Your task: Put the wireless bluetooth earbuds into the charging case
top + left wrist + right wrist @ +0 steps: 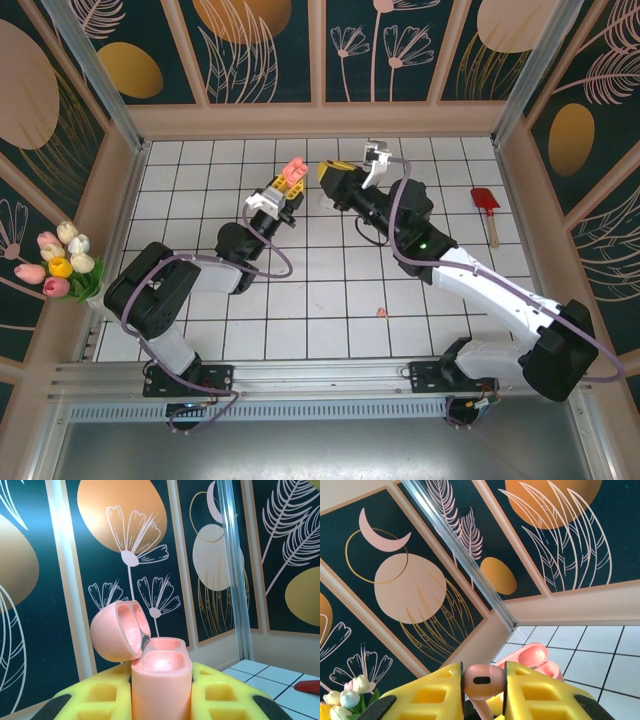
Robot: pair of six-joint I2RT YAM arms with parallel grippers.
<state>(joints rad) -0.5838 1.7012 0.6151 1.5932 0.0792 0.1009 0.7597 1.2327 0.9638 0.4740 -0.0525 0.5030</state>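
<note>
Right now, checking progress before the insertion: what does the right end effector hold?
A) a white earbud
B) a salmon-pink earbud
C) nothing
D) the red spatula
B: in the right wrist view a salmon-pink earbud sits pinched in the right end effector.

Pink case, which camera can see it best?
The left wrist camera. The pink case stands big in the middle there, lid open, both cups showing. From the top camera it is a tiny pink shape. The right wrist camera catches part of it behind a pink earbud.
</note>
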